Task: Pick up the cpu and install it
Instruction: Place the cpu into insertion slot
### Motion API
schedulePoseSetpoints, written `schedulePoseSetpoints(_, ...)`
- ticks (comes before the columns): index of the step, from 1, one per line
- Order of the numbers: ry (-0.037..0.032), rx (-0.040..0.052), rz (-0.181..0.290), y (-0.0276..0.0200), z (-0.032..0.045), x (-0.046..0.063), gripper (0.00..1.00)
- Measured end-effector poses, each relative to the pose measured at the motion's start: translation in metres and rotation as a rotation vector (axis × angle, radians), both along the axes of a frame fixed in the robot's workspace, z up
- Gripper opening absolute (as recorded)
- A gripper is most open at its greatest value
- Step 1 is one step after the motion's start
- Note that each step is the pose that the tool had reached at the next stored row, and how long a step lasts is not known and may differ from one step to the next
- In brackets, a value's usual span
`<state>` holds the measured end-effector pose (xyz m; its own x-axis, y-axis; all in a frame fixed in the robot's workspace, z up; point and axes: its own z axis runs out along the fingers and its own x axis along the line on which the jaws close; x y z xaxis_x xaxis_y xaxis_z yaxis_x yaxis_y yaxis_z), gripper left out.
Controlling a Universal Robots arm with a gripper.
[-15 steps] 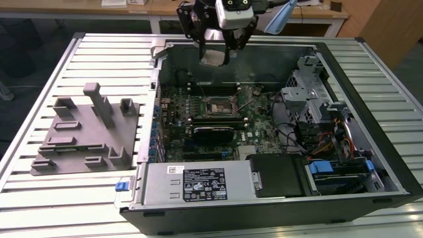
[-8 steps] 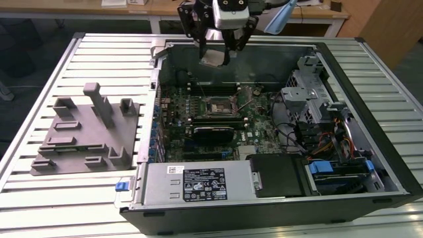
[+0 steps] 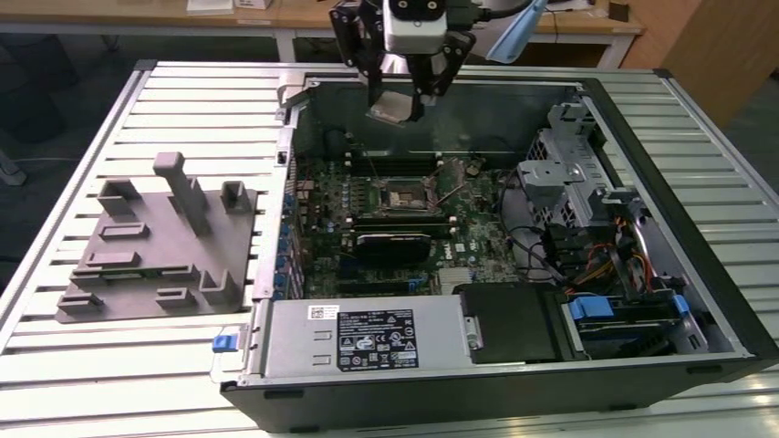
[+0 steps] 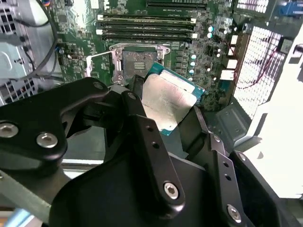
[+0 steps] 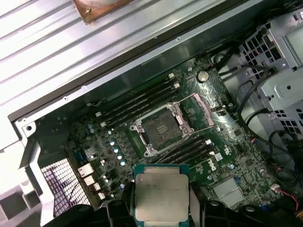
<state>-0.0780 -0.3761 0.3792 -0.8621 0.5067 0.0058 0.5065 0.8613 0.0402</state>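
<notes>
Aloft, the cpu (image 5: 161, 193) in the tool (image 3: 402, 108), apart from the socket (image 5: 161, 128)

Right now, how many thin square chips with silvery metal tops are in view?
1. The silvery square cpu is held in the black gripper above the open case; the dark metal-framed socket is empty.
</notes>
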Motion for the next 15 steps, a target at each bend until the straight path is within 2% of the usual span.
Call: schedulePoseSetpoints(15,0.0,0.0,-0.243,0.0002,-0.0013,0.0,0.54)
